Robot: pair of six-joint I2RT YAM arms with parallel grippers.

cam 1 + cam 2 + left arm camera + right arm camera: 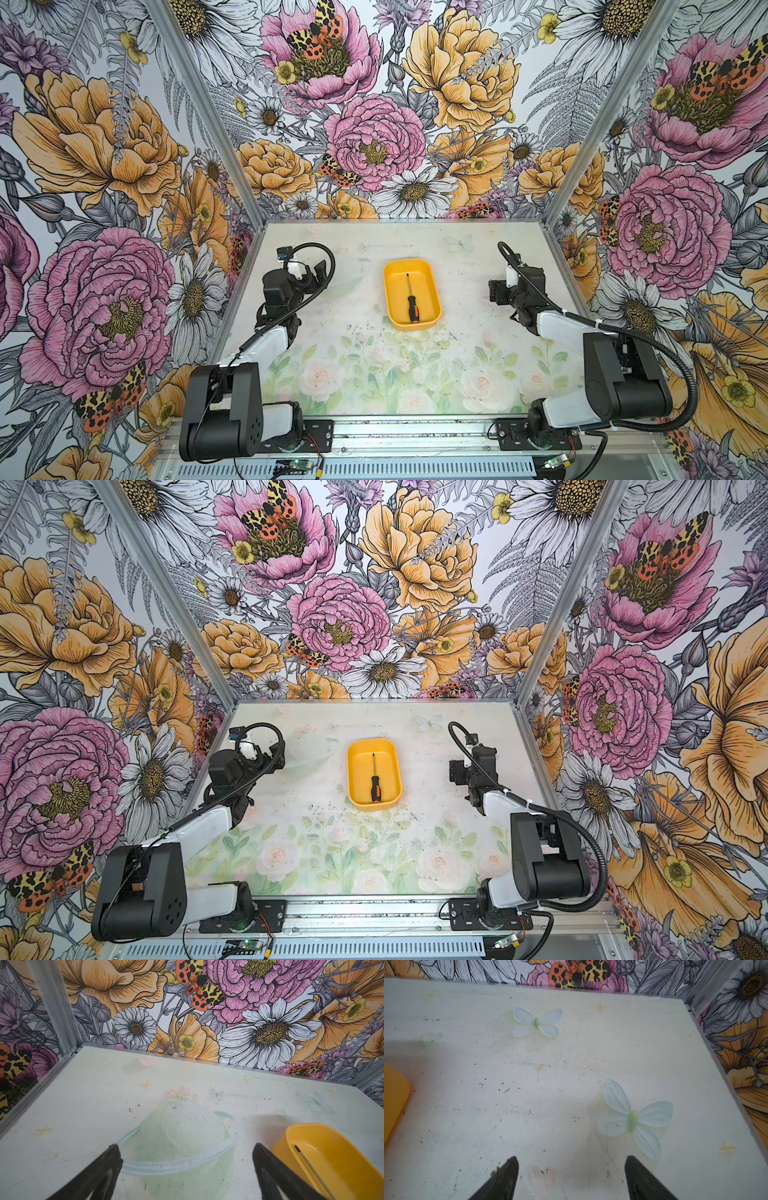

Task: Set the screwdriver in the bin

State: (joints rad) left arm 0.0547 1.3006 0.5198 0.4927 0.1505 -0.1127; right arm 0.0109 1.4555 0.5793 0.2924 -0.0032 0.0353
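In both top views the screwdriver [411, 300] [375, 784] lies flat inside the yellow-orange bin [429, 291] [391, 771] at the middle of the table, with its handle toward the front and its shaft pointing back. The left gripper [316, 272] [273, 754] hovers to the left of the bin, open and empty. The right gripper [496, 291] [455, 773] hovers to the right of it, also open and empty. In the left wrist view the gripper [187, 1147] has bare table between its jaws, beside the bin [342, 1157] and the screwdriver's shaft [309, 1165]. The right wrist view shows its gripper [572, 1158] over bare table, with a corner of the bin [394, 1095] off to one side.
Flowered walls with metal corner posts [199, 108] [598, 116] close the table on three sides. A metal rail [415, 434] carrying both arm bases runs along the front edge. Butterflies, hearts and roses on the table top are flat prints.
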